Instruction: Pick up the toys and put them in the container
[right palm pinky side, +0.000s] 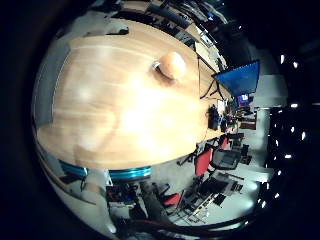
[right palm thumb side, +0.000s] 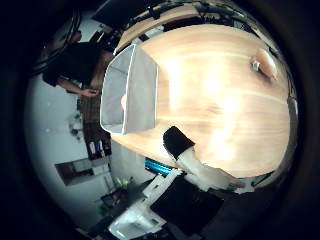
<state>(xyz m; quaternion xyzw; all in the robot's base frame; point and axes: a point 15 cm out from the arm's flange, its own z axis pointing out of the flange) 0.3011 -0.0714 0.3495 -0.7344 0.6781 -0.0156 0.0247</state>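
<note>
**Toy sitting way across the table, hand not holding anything**

So here's where things stand. The wooden table (right palm pinky side: 120, 115) fills most of both palm views, and it looks small enough that the hand is well above it, not down near the surface.

The only toy I can spot outside the bin is a rounded peach-orange toy (right palm pinky side: 172, 64) with a small silvery bit at one end. It's lying on the tabletop by itself, close to one edge of the table. I honestly can't tell what kind of toy it is, just that it's a smooth, egg-ish lump.

The container (right palm thumb side: 131, 90) is a light grey, open-topped fabric-looking bin standing on the table near the opposite edge. So toy and container are well apart, with a big stretch of bare wood between them. I can make out a rounded peach-orange thing inside the bin.

As for the hand (right palm thumb side: 187, 157), only a bit of it shows in the thumb-side view: one white finger with a black tip reaching in over the table edge, looking pretty much straight. It's touching nothing and nothing is between the fingers as far as I can see. The tip hangs nearer the container than the toy, which is well clear of it.

Around the table there's office stuff: red chairs (right palm pinky side: 202, 161) and a blue screen (right palm pinky side: 239, 79).
</note>
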